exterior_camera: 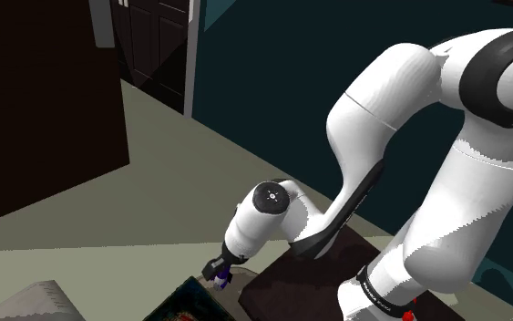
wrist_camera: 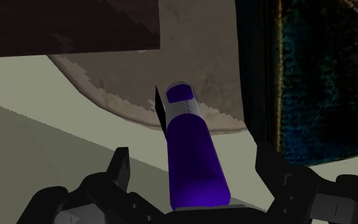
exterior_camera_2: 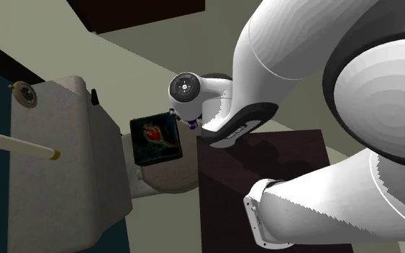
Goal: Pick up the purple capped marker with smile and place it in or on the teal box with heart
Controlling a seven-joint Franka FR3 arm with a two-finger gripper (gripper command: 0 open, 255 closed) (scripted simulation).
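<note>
Wrist view is showing the gripper (wrist_camera: 192,151) standing released. Its two black fingers are sitting well apart, and the marker (wrist_camera: 195,181) is running up between them with a clear gap on either side, so nothing is being clasped. The marker's purple barrel is pointing away from the hand. Its long axis is lying roughly along the line the gripper is looking down, not across the fingers. Its far end is carrying a pale band and a purple tip. I cannot tell what the marker is resting on, and I am not making out a smile on it.

The box (wrist_camera: 317,83), dark teal and mottled, is lying just past the outer side of one finger, close to the marker's far end.

Second exterior view is showing the same box (exterior_camera_2: 156,139), with a red shape on its upper face, sitting on the lid (exterior_camera_2: 161,183) of a toilet (exterior_camera_2: 57,165), toward the lid's end that is nearest the tank. The gripper (exterior_camera_2: 187,119) is hanging just off the box's corner nearest the dark stand (exterior_camera_2: 265,165), with a purple glint at its tip. In the shoulder view the gripper (exterior_camera: 220,272) is likewise sitting just beside a corner of the box (exterior_camera: 190,305).

Judging from this, the marker is lying centred between the fingers, so the coming move is looking like a straight closing on the barrel. A short carry sideways over the box's near corner would follow. With the barrel lined up along the fingers, it may be prone to slipping lengthwise.
</note>
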